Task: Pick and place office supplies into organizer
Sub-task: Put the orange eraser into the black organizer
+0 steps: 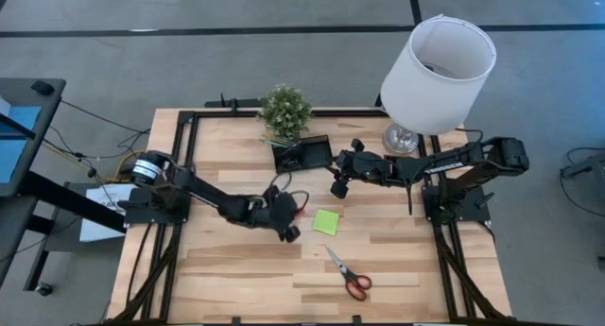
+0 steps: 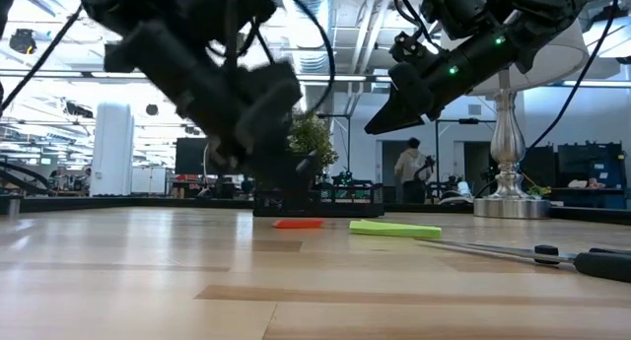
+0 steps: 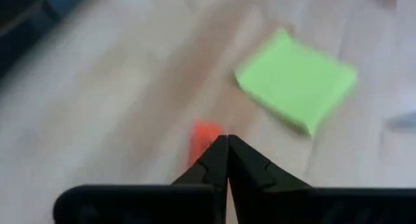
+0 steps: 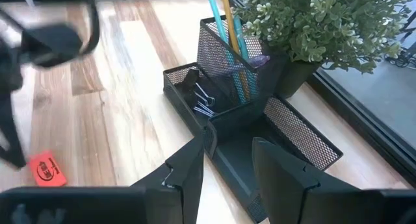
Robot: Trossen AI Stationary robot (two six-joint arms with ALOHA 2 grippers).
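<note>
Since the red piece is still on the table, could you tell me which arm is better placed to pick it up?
Left, probably: its shut gripper hangs right beside the red piece, while the right gripper is open over the organizer.

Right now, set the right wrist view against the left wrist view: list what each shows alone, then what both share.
Only the right wrist view shows the black mesh organizer, with pens standing in its tall cup and binder clips in a compartment, the potted plant behind it, and the open right gripper just in front of it.

Only the left wrist view shows the lime-green sticky notes.

Both show the shut left gripper and the small red piece lying on the wooden table.
</note>
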